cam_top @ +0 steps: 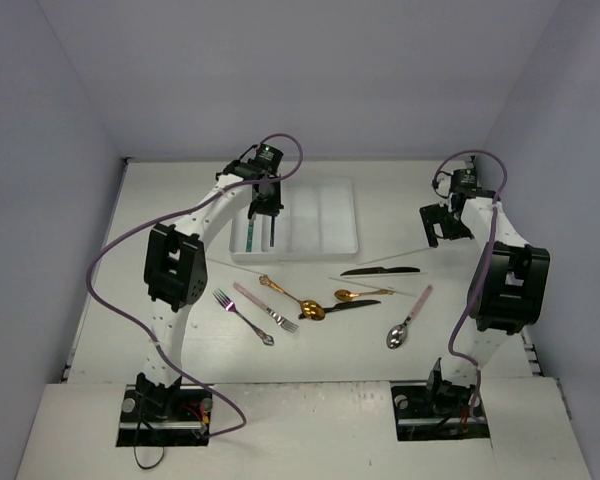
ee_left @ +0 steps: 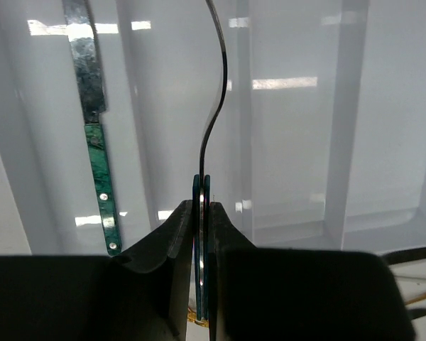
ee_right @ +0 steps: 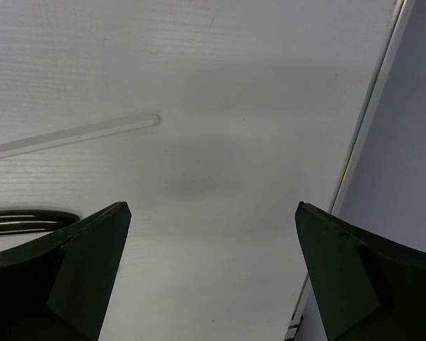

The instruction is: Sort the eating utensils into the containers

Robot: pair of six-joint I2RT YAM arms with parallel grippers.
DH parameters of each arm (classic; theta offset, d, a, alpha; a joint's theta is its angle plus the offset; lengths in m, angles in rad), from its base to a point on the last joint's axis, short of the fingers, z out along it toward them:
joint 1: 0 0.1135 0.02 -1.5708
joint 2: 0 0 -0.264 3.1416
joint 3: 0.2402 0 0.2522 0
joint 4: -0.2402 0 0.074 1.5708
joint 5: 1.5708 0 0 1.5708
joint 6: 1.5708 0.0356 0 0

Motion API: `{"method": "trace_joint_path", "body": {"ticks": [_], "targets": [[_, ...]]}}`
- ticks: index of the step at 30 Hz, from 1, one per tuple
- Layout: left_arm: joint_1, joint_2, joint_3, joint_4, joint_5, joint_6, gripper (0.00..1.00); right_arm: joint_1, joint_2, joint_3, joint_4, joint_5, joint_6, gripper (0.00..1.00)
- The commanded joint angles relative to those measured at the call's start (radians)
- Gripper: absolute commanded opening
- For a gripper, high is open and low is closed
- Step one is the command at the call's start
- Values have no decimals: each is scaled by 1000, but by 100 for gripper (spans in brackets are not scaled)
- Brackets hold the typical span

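Observation:
My left gripper point(cam_top: 267, 208) hangs over the white tray point(cam_top: 332, 240), shut on a teal-handled utensil point(ee_left: 201, 192). The utensil shows edge-on, its thin curved metal neck point(ee_left: 216, 106) pointing down into a compartment; fork or spoon, I cannot tell. A teal-handled knife point(ee_left: 99, 177) lies in the tray's leftmost compartment point(cam_top: 249, 228). My right gripper point(cam_top: 442, 226) hovers over bare table at the right, open with nothing between its fingers point(ee_right: 92, 263). Loose on the table lie two black knives point(cam_top: 380, 270), two gold spoons point(cam_top: 292, 298) point(cam_top: 363, 294), two forks point(cam_top: 265, 308) point(cam_top: 242, 316) and a pink-handled spoon point(cam_top: 410, 318).
Thin pale chopsticks point(cam_top: 395, 253) point(ee_right: 78, 133) lie between the tray and the loose cutlery. The table's right edge and the wall point(ee_right: 373, 135) run close beside my right gripper. A dark utensil end point(ee_right: 28, 220) shows at the right wrist view's left edge.

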Motion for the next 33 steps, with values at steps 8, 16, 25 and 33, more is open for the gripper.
{"method": "trace_joint_path", "body": {"ticks": [8,16,25,33], "targets": [[35,36,66,76,-10,-21,0,-18,-76,-11,-7,28,10,100],[32,68,76,93,29,2,0,-20,-67,-6,-9,28,12,100],[30,37,64,92,58,32,52,-20,-50,11,-10,22,12,100],[21,-228,-68,93,-31,131,57,-20,-38,22,-10,-4,17,100]]}}
